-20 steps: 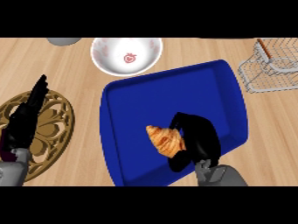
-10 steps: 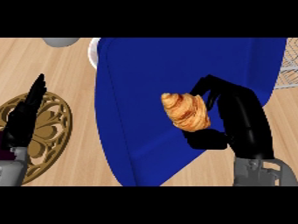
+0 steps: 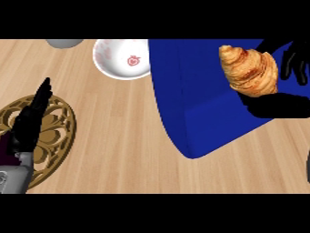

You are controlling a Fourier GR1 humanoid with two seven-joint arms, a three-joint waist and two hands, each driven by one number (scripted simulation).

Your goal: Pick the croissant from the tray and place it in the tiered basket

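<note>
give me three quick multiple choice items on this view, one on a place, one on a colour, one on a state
1. Where does the left hand show?
A. over the round brown trivet at the view's left
B. inside the bowl
C. on the tray

2. What colour is the tray?
A. red
B. blue
C. green

3. What is the right hand doing?
A. resting flat on the counter
B. pressing on the bowl
C. curled round the croissant

Answers:
1 A: the left hand lies straight over the trivet, far from the white bowl.
2 B: the tray's whole surface is deep blue.
3 C: thumb below and fingers beside the croissant enclose it.
</note>
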